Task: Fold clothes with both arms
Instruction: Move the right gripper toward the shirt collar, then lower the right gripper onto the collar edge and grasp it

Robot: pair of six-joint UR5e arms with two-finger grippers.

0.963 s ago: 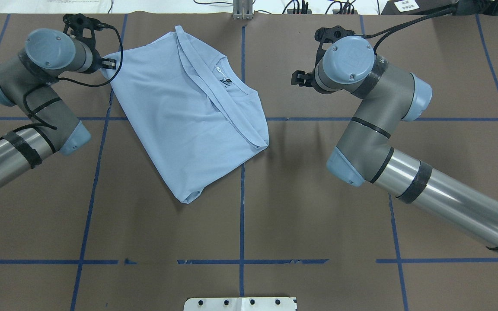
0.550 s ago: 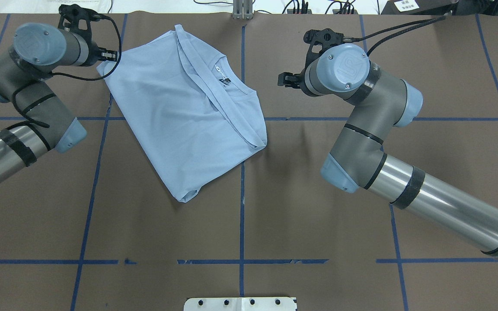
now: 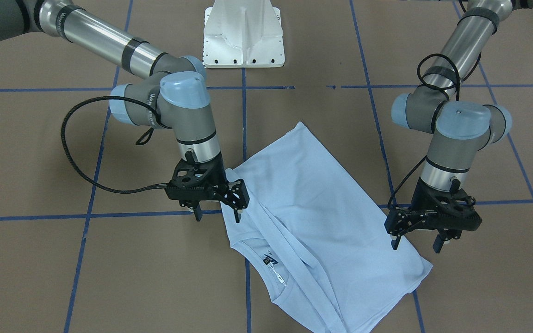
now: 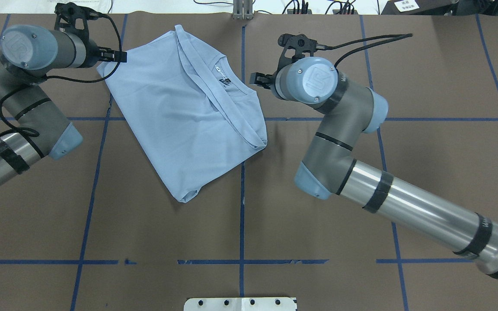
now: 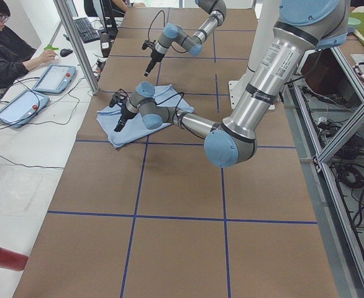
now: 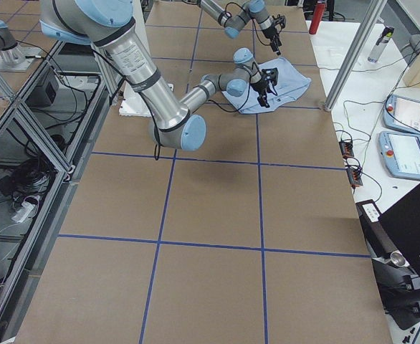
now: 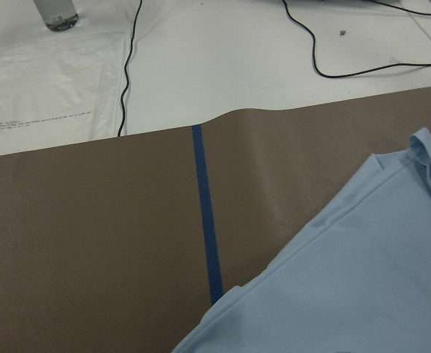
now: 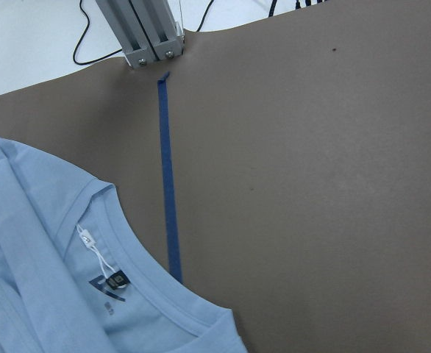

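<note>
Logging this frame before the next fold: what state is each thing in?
T-shirt: partly folded, lying on the table, gripped by neither gripper.
Left gripper: open, at the T-shirt's corner.
Right gripper: open, at the T-shirt's edge.

T-shirt (image 3: 322, 217) on table (image 3: 109, 277), left gripper (image 3: 415, 245) and right gripper (image 3: 217, 217) seemingly above opposite edges

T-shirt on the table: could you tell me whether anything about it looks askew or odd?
Yes. The T-shirt lies slanted across the blue tape lines, not square to them. Otherwise nothing looks spilled or damaged.
</note>
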